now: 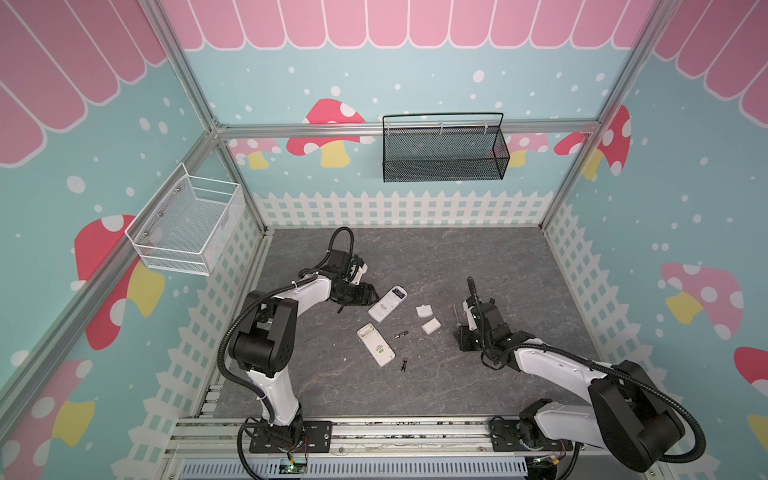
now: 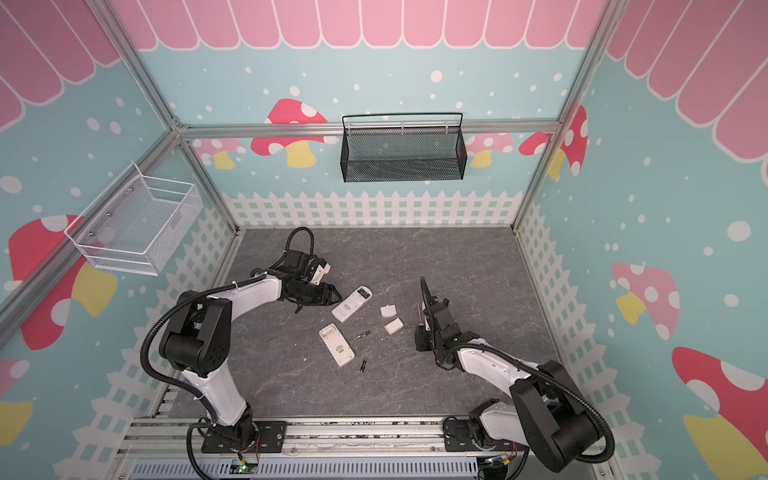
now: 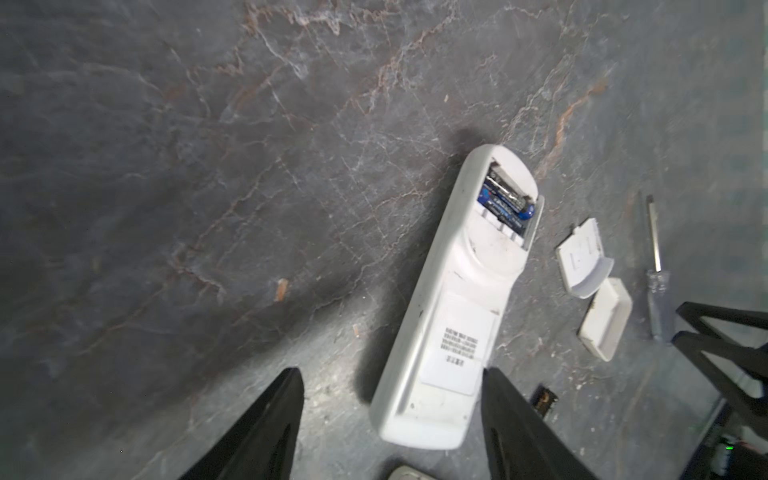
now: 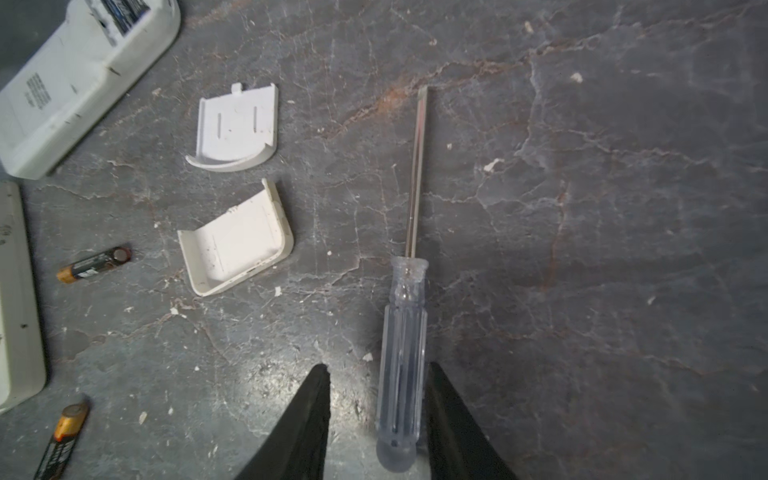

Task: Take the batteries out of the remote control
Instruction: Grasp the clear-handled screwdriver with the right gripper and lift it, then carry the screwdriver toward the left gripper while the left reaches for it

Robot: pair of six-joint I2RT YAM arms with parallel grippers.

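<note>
Left jaws stood spread astride the remote (image 3: 449, 332), its two batteries (image 3: 503, 202) seated at the far end; right jaws, slightly parted, flanked the screwdriver (image 4: 403, 353).

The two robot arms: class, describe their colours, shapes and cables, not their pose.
The left arm and right arm match: white shell links, bulky black joint housings, a black ribbed cable conduit looping alongside. Both end in two black, tapering, pointed fingers.

tabletop (image 4: 623, 208): matt grey veined stone-look | remote (image 3: 453, 324): scuffed white plastic | screwdriver (image 4: 403, 332): glossy clear plastic handle, bright metal shaft
</note>
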